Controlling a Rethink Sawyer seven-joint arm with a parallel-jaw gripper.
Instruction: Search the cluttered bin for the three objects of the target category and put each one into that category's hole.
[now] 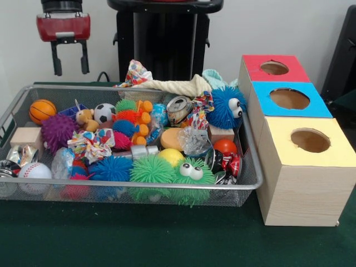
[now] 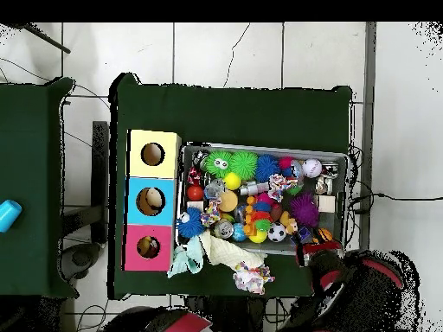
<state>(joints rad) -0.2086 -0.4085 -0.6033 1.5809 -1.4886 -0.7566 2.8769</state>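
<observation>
The red and black tool [image 1: 69, 67] is hanging above the far left corner of the wire mesh bin [image 1: 167, 186], its two black fingers spread apart and pinching nothing. The bin is sitting on the dark green table [image 1: 139, 239], crowded with toys: a small orange basketball [image 1: 42, 110], a purple spiky ball [image 1: 57, 131], a black and white soccer ball [image 1: 104, 113], a white baseball [image 1: 34, 170], a crushed silver can [image 1: 179, 108], a blue fuzzy creature with googly eyes [image 1: 227, 107] and a green fuzzy creature with googly eyes [image 1: 183, 172]. A cream rope toy [image 1: 172, 86] is draping over the bin's far rim. Just beside the bin, three wooden boxes are standing in a row, each with a round hole: the red-topped box [image 1: 275, 68], the blue-topped box [image 1: 289, 99] and the yellow-topped box [image 1: 308, 142].
</observation>
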